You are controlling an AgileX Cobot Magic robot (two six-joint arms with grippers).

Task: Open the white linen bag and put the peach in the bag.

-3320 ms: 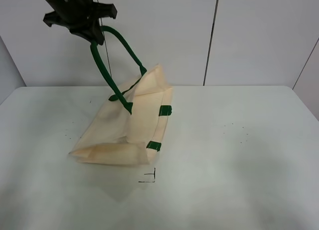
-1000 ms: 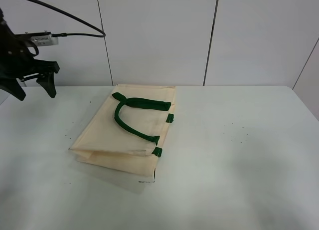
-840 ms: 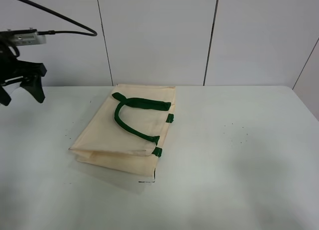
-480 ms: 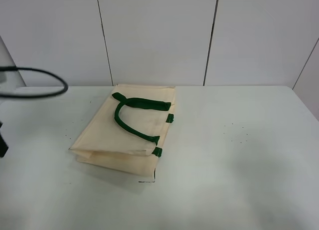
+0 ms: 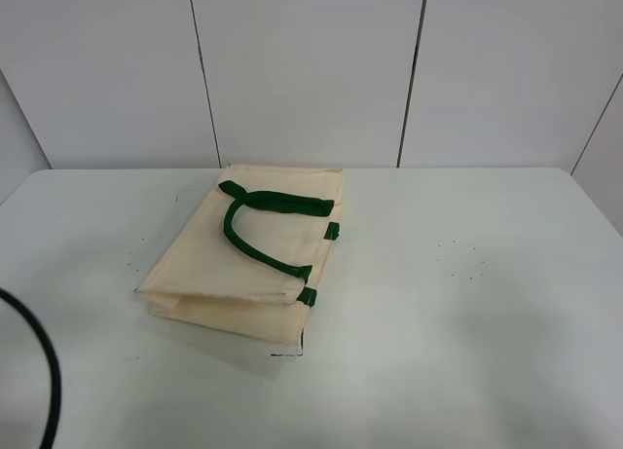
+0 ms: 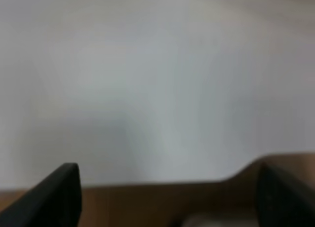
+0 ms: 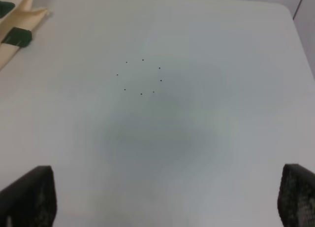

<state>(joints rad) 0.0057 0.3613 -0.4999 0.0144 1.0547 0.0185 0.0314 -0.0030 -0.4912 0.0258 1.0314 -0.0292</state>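
Observation:
The white linen bag [image 5: 248,259] lies flat and closed on the table, left of the middle, with a dark green handle [image 5: 255,225] looped on top. Its corner with a green tab [image 7: 17,36] shows in the right wrist view. The peach is not in view. My left gripper [image 6: 170,197] is open and empty in a blurred view of a pale surface. My right gripper [image 7: 165,200] is open and empty above bare table, to the right of the bag. Neither gripper shows in the exterior high view.
The white table [image 5: 467,303] spreads around the bag, with a wall of white panels [image 5: 311,69] behind it. A black cable [image 5: 44,371] curves in at the lower left. A ring of small black dots [image 7: 141,77] marks the table right of the bag.
The left arm let go of the green handle, and the bag dropped flat. The arm then swung left and down out of the exterior view; only its cable shows.

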